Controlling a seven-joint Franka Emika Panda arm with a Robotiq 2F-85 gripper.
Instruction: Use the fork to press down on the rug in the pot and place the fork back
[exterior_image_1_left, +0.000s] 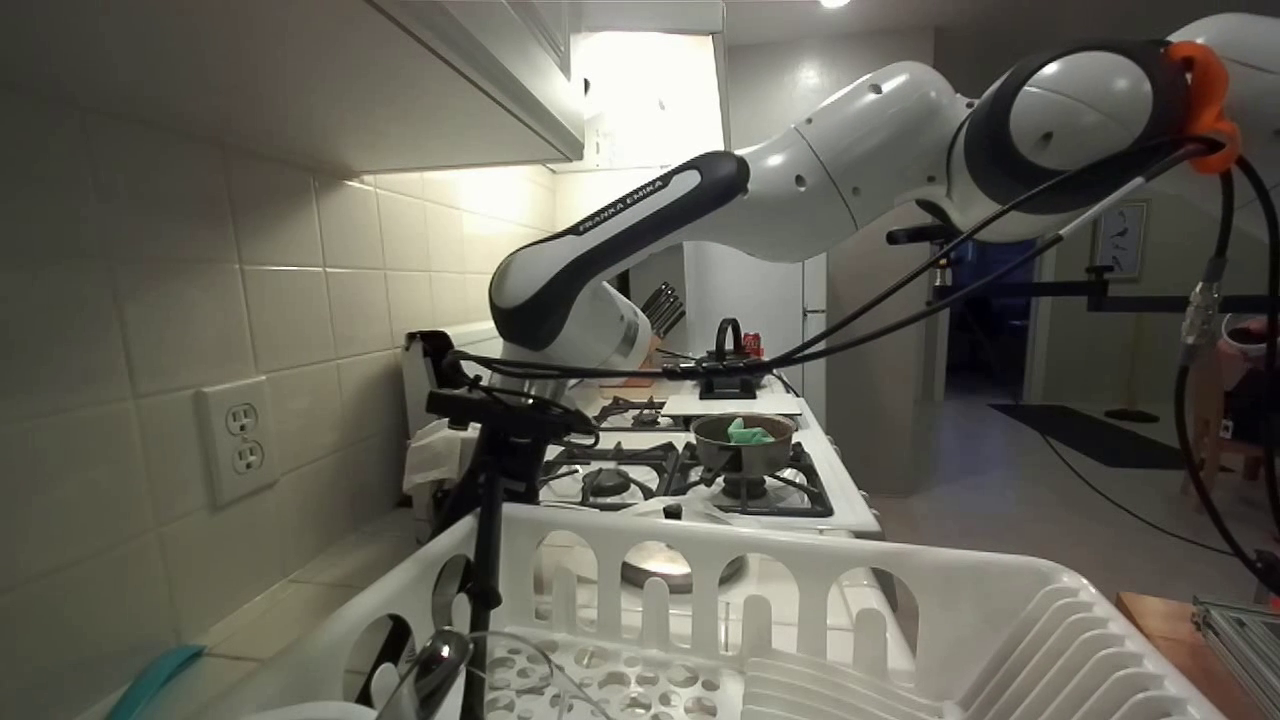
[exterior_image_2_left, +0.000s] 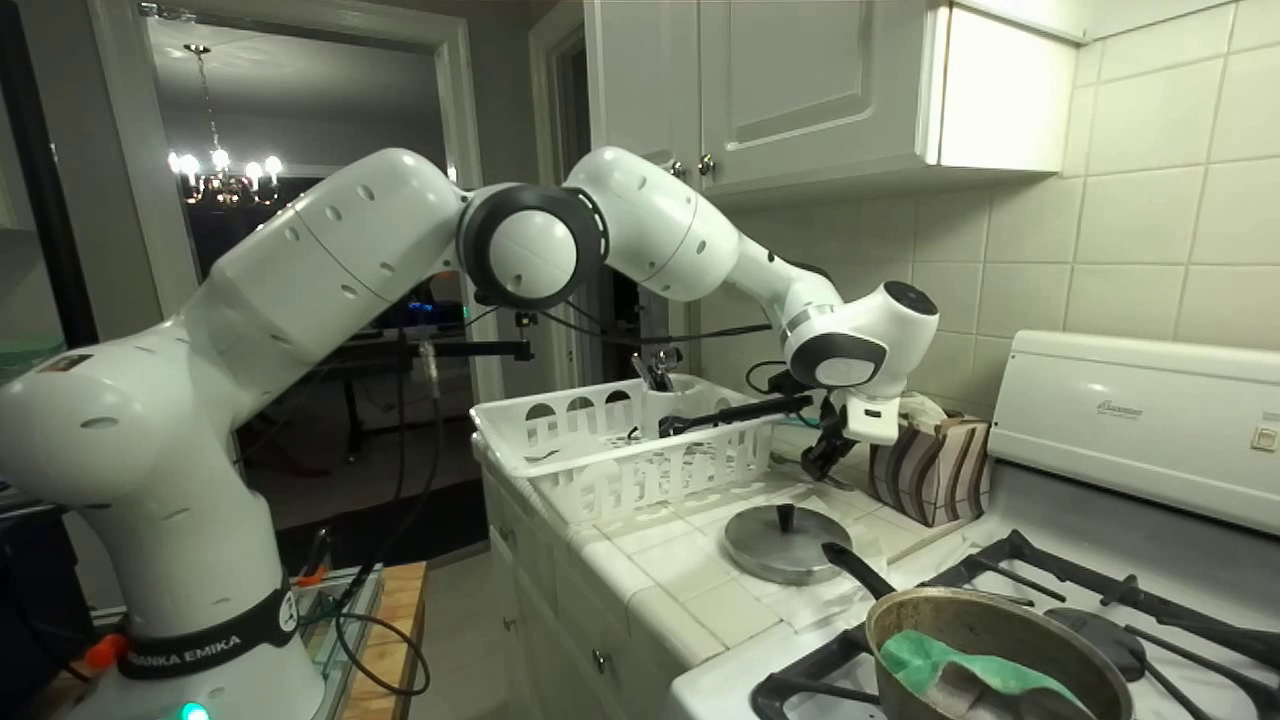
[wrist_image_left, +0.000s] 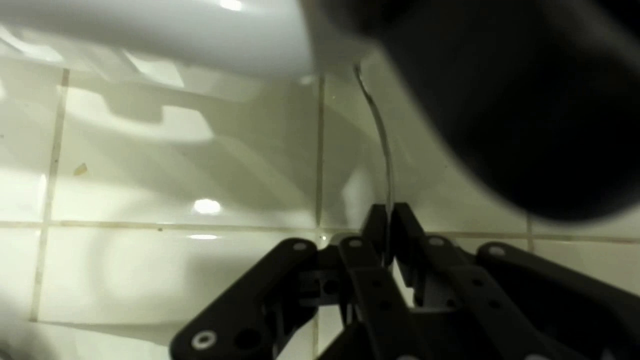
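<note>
My gripper is shut on the fork, a thin curved strip of metal seen edge-on in the wrist view. Its tines cannot be made out. Below it lie white counter tiles. In an exterior view the gripper points down close above the counter, between the dish rack and a striped box. The pot, metal with a dark handle, rests on the stove in both exterior views. Inside it a green cloth, the rug, lies crumpled. The gripper is well apart from the pot.
A white dish rack stands beside the gripper, with a black rod reaching over it. A round lid lies on the counter. The striped tissue box is by the wall. A large dark blurred shape fills the wrist view's upper right.
</note>
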